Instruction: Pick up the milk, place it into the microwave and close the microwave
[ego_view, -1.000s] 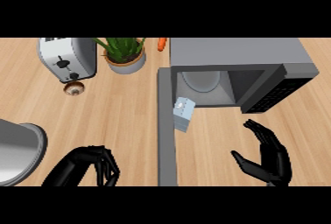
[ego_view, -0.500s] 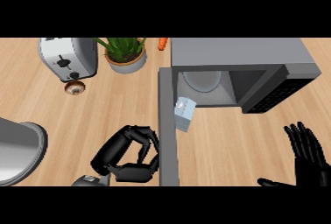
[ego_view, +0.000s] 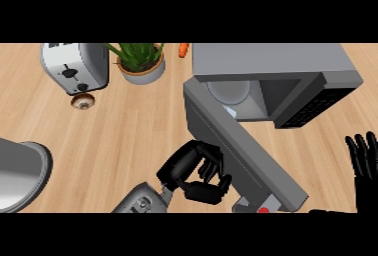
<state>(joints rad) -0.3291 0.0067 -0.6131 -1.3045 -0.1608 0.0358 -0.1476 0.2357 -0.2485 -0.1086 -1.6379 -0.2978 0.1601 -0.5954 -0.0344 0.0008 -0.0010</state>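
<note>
The grey microwave (ego_view: 269, 62) stands at the back right, its door (ego_view: 244, 150) half swung and slanting from the left front corner down toward me. Inside the cavity only a small pale corner of the milk carton (ego_view: 230, 111) shows past the door's edge. My left hand (ego_view: 193, 172) is against the door's outer face near its free end, fingers curled and holding nothing. At the view's right edge my right hand (ego_view: 363, 165) rests open with its fingers straight up, apart from the microwave.
A silver toaster (ego_view: 74, 70), a potted plant (ego_view: 140, 62) and a carrot (ego_view: 183, 49) line the back left. A small brown round item (ego_view: 83, 101) lies in front of the toaster. A grey metal pot (ego_view: 18, 175) sits at the left edge.
The door has swung from wide open to half closed, now hiding most of the milk. My left hand rose and moved right against it. The right hand shifted to the right edge.
</note>
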